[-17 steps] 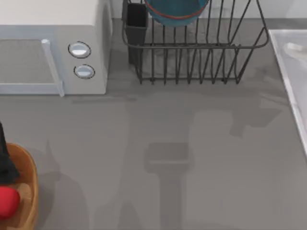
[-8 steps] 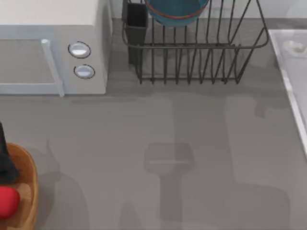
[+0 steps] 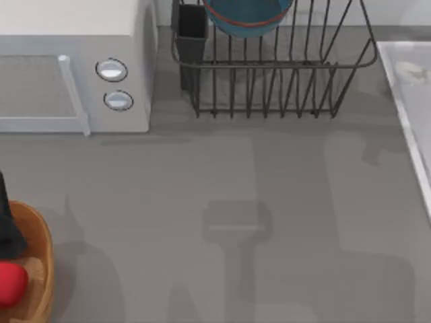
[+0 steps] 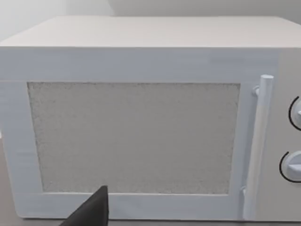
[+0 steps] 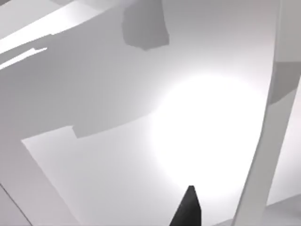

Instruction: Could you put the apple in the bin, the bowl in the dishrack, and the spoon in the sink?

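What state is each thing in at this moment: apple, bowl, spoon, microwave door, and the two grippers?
apple: resting inside the bin, at the table's left edge.
bowl: sitting in the dishrack.
spoon: pale shape lying in the sink, hard to make out.
microwave: door closed.
left gripper: over the bin.
right gripper: above the sink.

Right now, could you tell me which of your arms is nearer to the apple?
Left. My left arm is at the top view's left edge, right beside the apple in the bin; my right arm is over the sink, far right.
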Robot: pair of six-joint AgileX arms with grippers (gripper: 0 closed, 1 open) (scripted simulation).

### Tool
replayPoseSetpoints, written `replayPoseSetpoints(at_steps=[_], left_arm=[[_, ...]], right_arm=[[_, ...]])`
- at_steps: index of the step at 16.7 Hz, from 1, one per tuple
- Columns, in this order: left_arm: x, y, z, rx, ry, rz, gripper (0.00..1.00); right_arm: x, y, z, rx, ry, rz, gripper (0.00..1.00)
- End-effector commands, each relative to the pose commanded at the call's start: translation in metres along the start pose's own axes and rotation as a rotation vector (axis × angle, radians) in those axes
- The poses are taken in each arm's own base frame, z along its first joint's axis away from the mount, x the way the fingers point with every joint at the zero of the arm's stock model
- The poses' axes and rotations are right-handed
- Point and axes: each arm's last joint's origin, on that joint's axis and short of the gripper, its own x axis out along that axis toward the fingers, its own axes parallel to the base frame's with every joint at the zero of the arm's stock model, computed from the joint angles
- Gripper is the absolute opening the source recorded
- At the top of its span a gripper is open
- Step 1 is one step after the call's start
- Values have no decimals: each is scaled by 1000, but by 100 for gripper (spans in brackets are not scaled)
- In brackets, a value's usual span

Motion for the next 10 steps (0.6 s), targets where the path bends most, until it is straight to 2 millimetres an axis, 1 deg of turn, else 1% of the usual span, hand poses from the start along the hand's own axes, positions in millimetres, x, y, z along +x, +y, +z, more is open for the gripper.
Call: replayPoseSetpoints(at_steps=[8, 10], left_arm=[[0, 0, 0, 0, 0, 0, 100], [0, 0, 0, 0, 0, 0, 100]], right_arm=[[29, -1, -2, 6, -6, -19, 0], [32, 0, -3, 7, -6, -17, 0]])
